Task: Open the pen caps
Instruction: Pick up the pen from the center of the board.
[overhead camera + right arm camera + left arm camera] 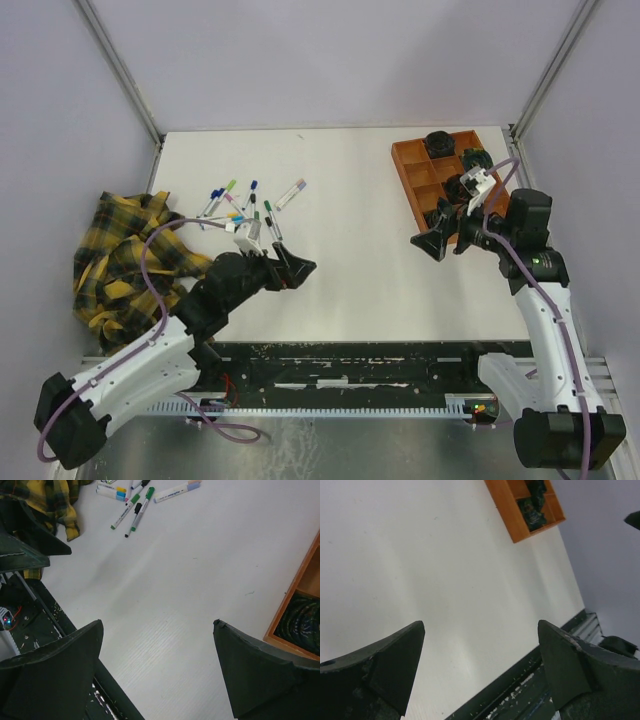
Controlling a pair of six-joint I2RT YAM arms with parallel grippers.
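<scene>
Both arm bases are sitting at the bottom edge of the top view, bolted beside a dark rail. Beyond them the white counter [350, 290] is filling most of the scene. On its left edge a yellow-and-black plaid cloth [120, 255] is lying crumpled, and at the far right an orange tray [408, 165] is holding black round objects [438, 143] in its compartments.

Reaching in from the left, the left gripper [300, 268] is pointing rightward over bare counter with its jaws spread wide and nothing between them; its wrist camera is showing white surface and part of the dark rail between the two dark fingers [395, 665]. Across from it, the right gripper [440, 241] is hanging just beside the tray's near corner, also spread and empty.

Toward the far left, a loose scatter of thin pens [250, 208] is lying flat, near the cloth. The pen caps [270, 204], in green, blue, black, yellow and a pale purple, are sitting on the pens' ends. This cluster is lying just beyond the left gripper's wrist, behind its fingertips rather than between them, and well apart from the right gripper, whose camera is catching the pens at the top left of its view [135, 510].
</scene>
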